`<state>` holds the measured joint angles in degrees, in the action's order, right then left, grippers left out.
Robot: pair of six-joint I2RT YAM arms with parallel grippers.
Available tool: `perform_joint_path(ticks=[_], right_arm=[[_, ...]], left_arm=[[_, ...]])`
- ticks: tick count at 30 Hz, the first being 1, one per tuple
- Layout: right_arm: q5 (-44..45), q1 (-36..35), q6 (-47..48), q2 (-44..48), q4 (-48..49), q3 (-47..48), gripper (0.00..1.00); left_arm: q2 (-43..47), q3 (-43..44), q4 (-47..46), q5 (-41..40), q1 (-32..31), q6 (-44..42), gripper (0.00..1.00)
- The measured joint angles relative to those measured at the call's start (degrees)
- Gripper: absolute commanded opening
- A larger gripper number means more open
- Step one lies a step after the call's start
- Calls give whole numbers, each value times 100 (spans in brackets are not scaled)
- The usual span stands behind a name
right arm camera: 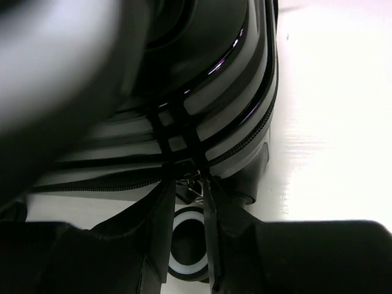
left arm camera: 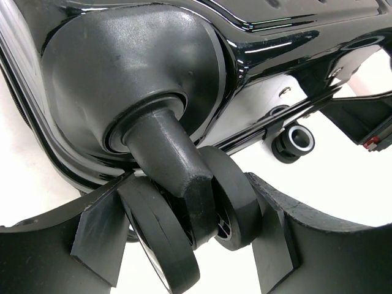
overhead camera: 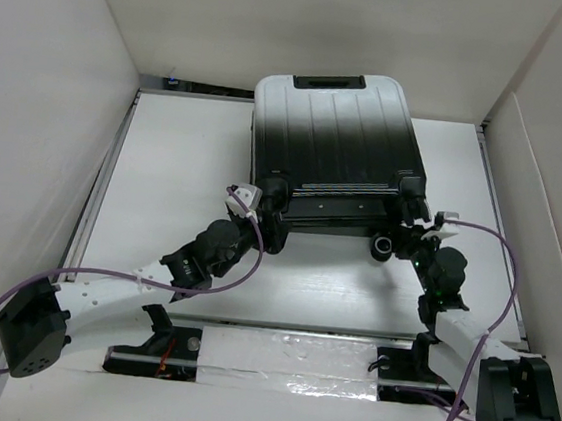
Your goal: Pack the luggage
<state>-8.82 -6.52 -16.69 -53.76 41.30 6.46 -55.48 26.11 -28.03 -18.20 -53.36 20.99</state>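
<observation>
The luggage [overhead camera: 339,136] lies flat and closed on the table, its ribbed shell fading from black to silver-white, with its wheels towards me. My left gripper [overhead camera: 266,214] is at its near left corner. In the left wrist view the left gripper [left arm camera: 188,187] is shut on the black double wheel [left arm camera: 236,202], one pad on each side. My right gripper [overhead camera: 412,227] is at the near right corner. In the right wrist view the right gripper [right arm camera: 187,184] is closed to a narrow gap below the zipper pull [right arm camera: 191,188] at the zipper line [right arm camera: 245,144].
Another caster wheel with a white ring [overhead camera: 383,246] sticks out under the case's near edge; it also shows in the left wrist view [left arm camera: 293,141] and behind my right fingers [right arm camera: 187,242]. White walls [overhead camera: 52,96] enclose the white table [overhead camera: 166,158] on three sides.
</observation>
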Motion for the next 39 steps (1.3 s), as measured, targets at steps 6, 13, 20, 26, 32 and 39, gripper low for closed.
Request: perform_joint_path(ticks=[6, 13, 20, 26, 32, 39], right_arm=[[-2, -24, -11, 15, 581, -282, 17], [55, -26, -85, -424, 1067, -286, 31], [85, -31, -138, -470, 1215, -330, 35], [260, -35, -269, -474, 1143, -299, 31], [525, -70, -385, -448, 1016, -260, 11], [796, -321, -420, -404, 949, -260, 0]], left_arm=[[-11, 0, -11, 57, 13, 2, 0], [-122, 44, -39, 83, 13, 2, 0], [-192, 81, -37, 125, 35, 2, 0], [-254, 170, 0, 131, 55, 4, 0], [-254, 192, 11, 133, 55, 4, 0], [-291, 208, 9, 136, 57, 4, 0]])
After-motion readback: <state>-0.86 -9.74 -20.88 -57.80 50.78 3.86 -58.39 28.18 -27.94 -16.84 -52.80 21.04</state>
